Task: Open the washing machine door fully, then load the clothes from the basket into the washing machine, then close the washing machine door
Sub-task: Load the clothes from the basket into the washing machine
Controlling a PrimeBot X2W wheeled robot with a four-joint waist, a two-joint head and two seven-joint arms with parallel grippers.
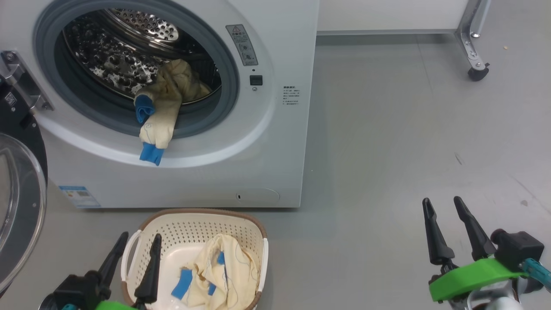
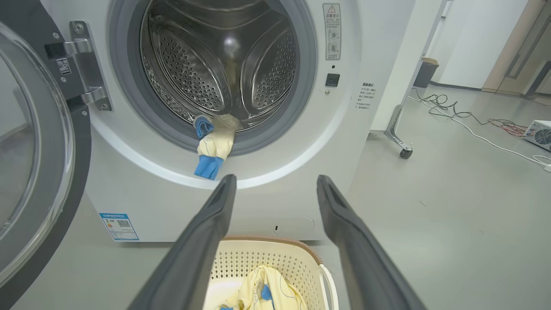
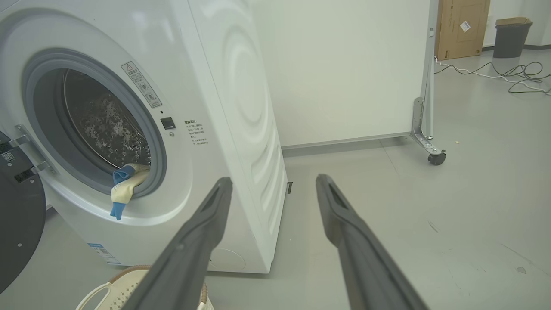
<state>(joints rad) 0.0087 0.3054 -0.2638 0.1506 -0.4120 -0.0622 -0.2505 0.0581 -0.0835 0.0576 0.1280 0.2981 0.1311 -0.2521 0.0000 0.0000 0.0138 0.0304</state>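
Cream-yellow clothes [image 2: 214, 144] with blue patches: one garment [image 1: 160, 113] drapes out of the steel drum [image 1: 116, 64] over the grey gasket [image 1: 82, 110] of the washing machine [image 1: 275, 142], and a second garment [image 1: 230, 275] lies in the basket [image 1: 193, 226] on the floor [image 1: 387, 129] just in front. The washing machine door [image 1: 21, 202] stands swung open at the left. The left gripper [image 1: 141, 236] hovers at the basket's left edge and the right gripper [image 1: 441, 199] over bare floor well to the right, both spread and empty.

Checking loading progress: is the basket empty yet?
Not empty: a cream-yellow garment with blue patches lies inside the basket.
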